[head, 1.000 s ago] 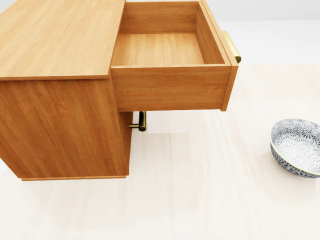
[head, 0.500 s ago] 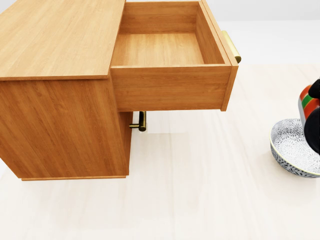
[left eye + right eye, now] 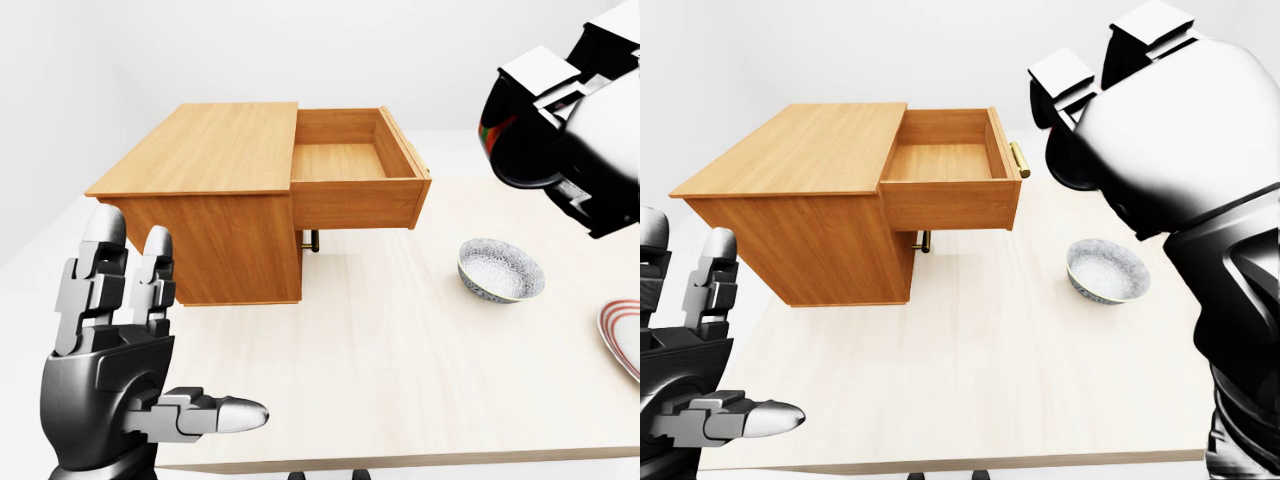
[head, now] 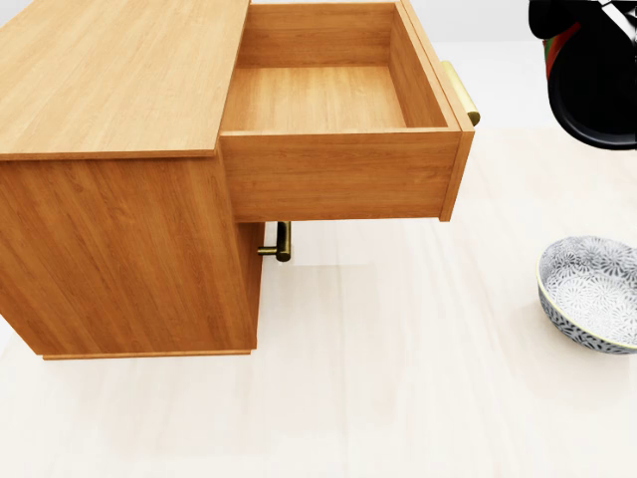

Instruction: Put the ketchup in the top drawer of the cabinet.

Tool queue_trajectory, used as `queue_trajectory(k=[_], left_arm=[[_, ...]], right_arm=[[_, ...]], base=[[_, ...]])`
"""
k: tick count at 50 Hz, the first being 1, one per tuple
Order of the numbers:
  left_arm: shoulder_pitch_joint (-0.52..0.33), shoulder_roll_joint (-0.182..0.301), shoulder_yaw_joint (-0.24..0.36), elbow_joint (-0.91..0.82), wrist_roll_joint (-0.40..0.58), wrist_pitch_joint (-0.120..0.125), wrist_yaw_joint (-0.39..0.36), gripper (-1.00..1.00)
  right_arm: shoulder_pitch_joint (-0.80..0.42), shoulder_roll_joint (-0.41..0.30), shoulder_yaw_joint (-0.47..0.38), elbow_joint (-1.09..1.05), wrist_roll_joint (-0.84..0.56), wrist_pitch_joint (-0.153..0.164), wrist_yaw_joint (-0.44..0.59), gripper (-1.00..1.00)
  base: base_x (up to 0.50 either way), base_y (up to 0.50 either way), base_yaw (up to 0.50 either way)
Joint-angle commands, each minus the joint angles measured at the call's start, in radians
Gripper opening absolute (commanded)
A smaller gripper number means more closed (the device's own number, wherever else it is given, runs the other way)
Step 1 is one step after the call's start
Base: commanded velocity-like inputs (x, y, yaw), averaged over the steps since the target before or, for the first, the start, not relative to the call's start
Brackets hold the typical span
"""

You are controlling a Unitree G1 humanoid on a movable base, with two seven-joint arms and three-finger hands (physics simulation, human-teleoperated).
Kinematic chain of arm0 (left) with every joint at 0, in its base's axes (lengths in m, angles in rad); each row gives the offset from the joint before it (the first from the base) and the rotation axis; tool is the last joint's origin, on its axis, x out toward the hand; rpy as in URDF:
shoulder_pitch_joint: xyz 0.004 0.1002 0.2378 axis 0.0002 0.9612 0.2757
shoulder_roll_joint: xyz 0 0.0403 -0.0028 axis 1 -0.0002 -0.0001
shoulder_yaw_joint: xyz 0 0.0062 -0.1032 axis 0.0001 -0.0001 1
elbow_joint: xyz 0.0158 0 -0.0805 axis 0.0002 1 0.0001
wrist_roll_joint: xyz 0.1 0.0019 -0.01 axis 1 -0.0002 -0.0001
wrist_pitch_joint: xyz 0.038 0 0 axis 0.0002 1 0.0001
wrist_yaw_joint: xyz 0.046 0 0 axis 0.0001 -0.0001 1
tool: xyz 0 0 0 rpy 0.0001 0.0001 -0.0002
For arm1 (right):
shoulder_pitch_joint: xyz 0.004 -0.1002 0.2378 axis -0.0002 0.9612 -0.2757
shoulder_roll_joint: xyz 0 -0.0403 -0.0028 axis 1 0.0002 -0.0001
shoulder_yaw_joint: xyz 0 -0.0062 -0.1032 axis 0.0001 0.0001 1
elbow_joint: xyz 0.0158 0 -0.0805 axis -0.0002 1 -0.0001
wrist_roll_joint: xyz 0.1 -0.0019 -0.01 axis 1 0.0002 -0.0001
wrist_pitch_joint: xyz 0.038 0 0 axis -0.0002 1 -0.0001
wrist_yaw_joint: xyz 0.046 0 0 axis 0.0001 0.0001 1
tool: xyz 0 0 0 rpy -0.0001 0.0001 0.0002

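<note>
Head view close, steep over cabinet (image 4: 119, 90); eye views wider, sharing it.

The left hand (image 3: 130, 370) is built of glossy dark grey and black casing, with two stubby fingers (image 3: 95, 285) made of blocky silver-grey segments stepped like stacked plates, each ending in a rounded pale tip. Its thumb (image 3: 215, 413) has the same ridged segments and a smooth light-grey cap. The right hand (image 3: 1160, 150) has a large glossy shell shading from white to black, square white-topped finger blocks, and angular black panels edged with thin white lines
</note>
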Motion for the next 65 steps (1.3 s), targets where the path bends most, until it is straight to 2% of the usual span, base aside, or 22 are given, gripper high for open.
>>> queue_trajectory(k=[1,11,16,20,24,31,36,51,65], left_arm=[[-0.004,-0.007,0.004,0.0,0.003,0.0,-0.007,1.0],[-0.009,-0.012,0.009,0.0,0.003,0.0,-0.011,1.0],[-0.011,-0.017,0.006,0.0,0.012,0.0,-0.015,1.0],[-0.017,-0.022,0.013,0.0,0.011,0.0,-0.02,1.0],[-0.017,-0.028,0.01,0.0,0.018,0.0,-0.024,1.0],[-0.023,-0.03,0.021,0.0,0.011,0.0,-0.028,1.0],[-0.027,-0.026,0.028,0.0,0.002,0.0,-0.024,1.0],[-0.024,-0.032,0.012,0.0,0.019,0.0,-0.026,1.0],[-0.027,-0.029,0.024,0.0,0.007,0.0,-0.026,1.0]], right_arm=[[-0.401,-0.049,0.172,0.4,-0.014,0.0,0.0,-1.0],[-0.641,0.022,0.223,0.695,-0.09,0.0,0.0,-1.0],[-0.821,0.106,0.237,0.894,-0.172,0.0,0.0,-1.0],[-0.929,0.208,0.186,1.031,-0.279,0.0,0.0,-1.0],[-1.094,0.301,0.148,1.282,-0.33,0.0,0.0,-1.0],[-1.284,0.358,0.119,1.616,-0.274,0.0,0.0,-1.0],[-1.319,0.371,0.118,1.737,-0.198,0.0,0.0,-1.0],[-1.367,0.378,0.133,1.874,-0.046,0.0,0.0,-1.0],[-1.338,0.381,0.157,1.914,-0.01,0.0,0.0,-1.0]], base=[[0.0,0.0,0.0],[0.0,0.0,0.0],[0.0,0.0,0.0],[0.0,0.0,0.0],[0.0,0.0,0.0],[0.0,0.0,0.0],[0.0,0.0,0.0],[0.0,0.0,0.0],[0.0,0.0,0.0]])
